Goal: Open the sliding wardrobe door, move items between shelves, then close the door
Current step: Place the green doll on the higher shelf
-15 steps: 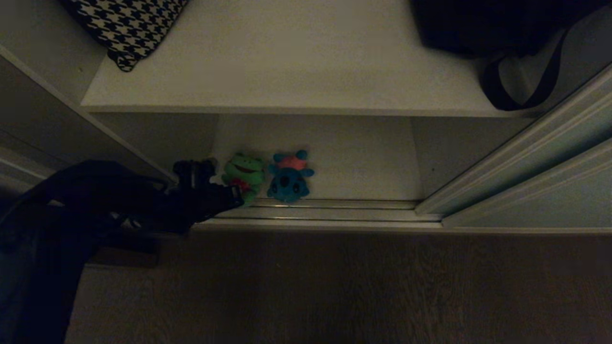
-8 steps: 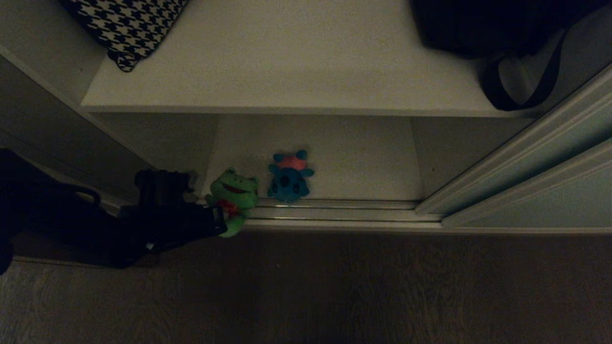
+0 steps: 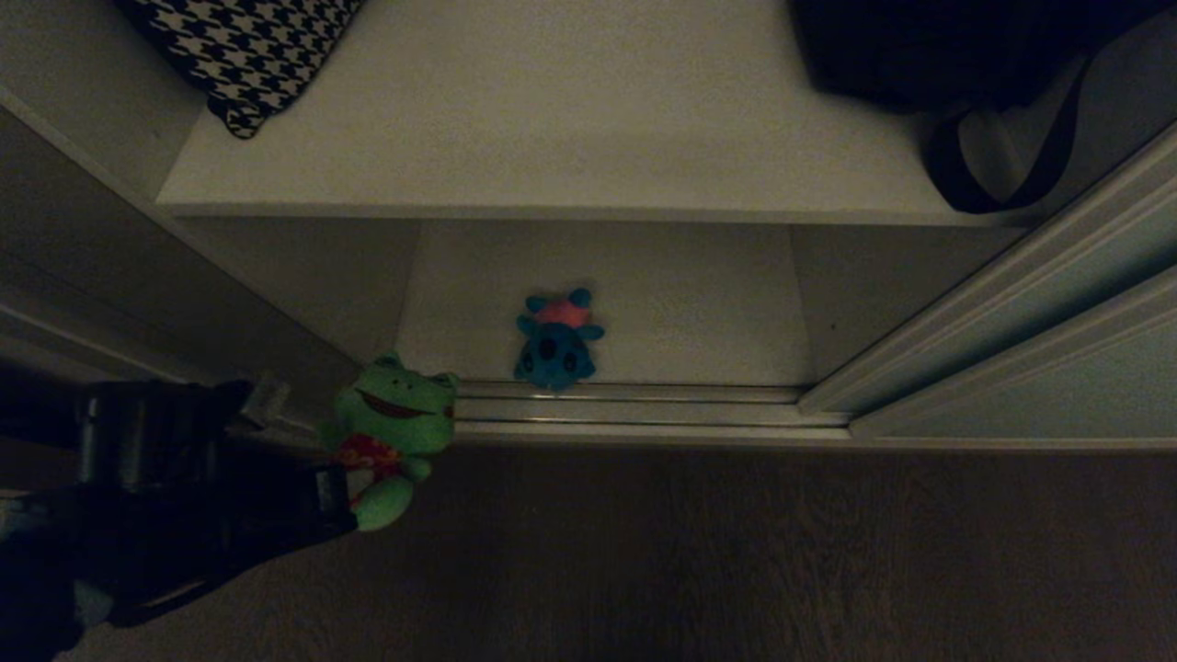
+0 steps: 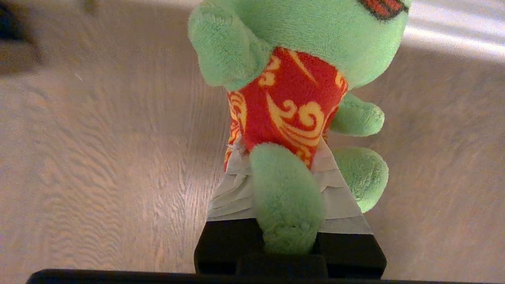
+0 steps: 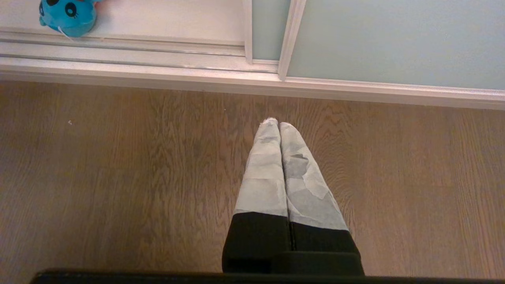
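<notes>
Head view shows the left hand (image 3: 345,478) gripping the green frog plush (image 3: 391,432) by its lower body, holding it clear of the wardrobe, out in front of the silvery ribbed rails (image 3: 634,409) and over the wooden floor (image 3: 736,552). From the left wrist view, the frog (image 4: 292,98) fills the space ahead of the hand (image 4: 284,197); its red belly with yellow swirls sits between the taped fingers (image 4: 232,193), one green leg hanging down over them.

Just behind the rails, the blue plush with a pink back (image 3: 556,340) sits on the lower shelf (image 3: 699,303), at its front edge, to the right of the frog and apart from it. Above and behind the rails lies the upper shelf (image 3: 570,119), which carries a black-and-white houndstooth cushion (image 3: 244,51) at its left end and a black strapped bag (image 3: 956,64) at its right end.

At the right end of the rails stands the pale grey-green sliding wardrobe door (image 3: 1057,368), slid aside so that both shelves are uncovered.

Right wrist view shows the right hand (image 5: 278,124) with its taped fingers pressed together and nothing between them, hanging above the floor (image 5: 118,177) in front of the rails, with the door (image 5: 394,39) beyond and the blue plush (image 5: 67,15) near the rails' far end.
</notes>
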